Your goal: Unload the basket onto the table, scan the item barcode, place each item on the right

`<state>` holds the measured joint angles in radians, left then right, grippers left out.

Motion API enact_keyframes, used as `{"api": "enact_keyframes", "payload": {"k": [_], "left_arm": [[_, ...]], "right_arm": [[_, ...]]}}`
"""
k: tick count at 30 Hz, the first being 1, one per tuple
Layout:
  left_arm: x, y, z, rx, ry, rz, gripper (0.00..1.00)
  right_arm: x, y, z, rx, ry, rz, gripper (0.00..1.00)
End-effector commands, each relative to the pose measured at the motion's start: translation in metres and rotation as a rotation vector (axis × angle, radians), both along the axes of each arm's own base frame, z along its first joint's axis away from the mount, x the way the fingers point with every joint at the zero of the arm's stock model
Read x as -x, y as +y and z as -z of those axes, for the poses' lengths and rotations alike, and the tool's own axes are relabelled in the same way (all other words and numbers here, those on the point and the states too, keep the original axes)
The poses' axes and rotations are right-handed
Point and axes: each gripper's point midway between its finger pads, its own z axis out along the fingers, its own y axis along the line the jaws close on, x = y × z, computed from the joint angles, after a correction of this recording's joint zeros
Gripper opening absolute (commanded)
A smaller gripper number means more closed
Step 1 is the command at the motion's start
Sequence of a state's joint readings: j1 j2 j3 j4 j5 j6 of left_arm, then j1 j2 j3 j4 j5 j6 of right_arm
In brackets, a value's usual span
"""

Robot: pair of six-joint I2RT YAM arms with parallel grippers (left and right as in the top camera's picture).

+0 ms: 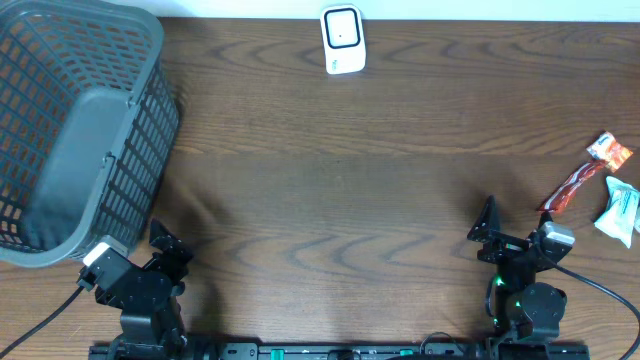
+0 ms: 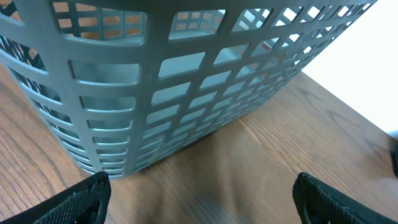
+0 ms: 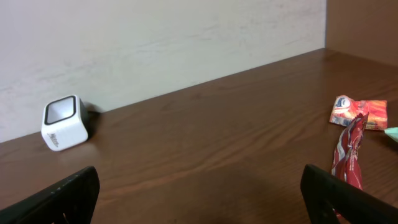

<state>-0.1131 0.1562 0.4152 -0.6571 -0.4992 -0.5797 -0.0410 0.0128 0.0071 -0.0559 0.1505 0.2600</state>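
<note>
The left jaws and right jaws both stand wide open and empty, low in the overhead view. The barcode scanner point(image 1: 342, 40) sits top centre on the worktop point(image 1: 330, 190). A long red wrapper point(image 1: 572, 188), an orange-red packet point(image 1: 610, 150) and a pale green pouch point(image 1: 620, 208) lie at the right edge. A grey basket point(image 1: 150, 130) fills the upper left.

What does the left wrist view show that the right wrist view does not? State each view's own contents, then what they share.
Only the left wrist view: the grey basket, filling most of the frame. Only the right wrist view: the white scanner by the wall, and red packets at right. Both: the wooden table, plus an open gripper, the left gripper and the right gripper.
</note>
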Motion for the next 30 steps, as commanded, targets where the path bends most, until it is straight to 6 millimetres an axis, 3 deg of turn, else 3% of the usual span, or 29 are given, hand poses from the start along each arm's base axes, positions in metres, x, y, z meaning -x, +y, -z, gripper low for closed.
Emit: {"api": "enact_keyframes", "payload": {"k": [1, 17, 26, 30], "left_arm": [[0.001, 0.0, -0.002, -0.001, -0.006, -0.003, 0.93], [0.001, 0.001, 0.003, -0.005, 0.004, -0.007, 0.93], [-0.044, -0.006, 0.0, 0.036, -0.275, 0.024, 0.93], [-0.056, -0.017, -0.006, -0.048, -0.353, 0.121, 0.93]], "right_arm": [[0.001, -0.003, 0.0, -0.013, -0.004, 0.013, 0.99], [0.001, -0.003, 0.0, -0.013, -0.004, 0.013, 0.99], [0.001, -0.003, 0.0, -0.013, -0.004, 0.013, 0.99], [0.001, -0.003, 0.0, -0.012, -0.004, 0.013, 0.99]]}}
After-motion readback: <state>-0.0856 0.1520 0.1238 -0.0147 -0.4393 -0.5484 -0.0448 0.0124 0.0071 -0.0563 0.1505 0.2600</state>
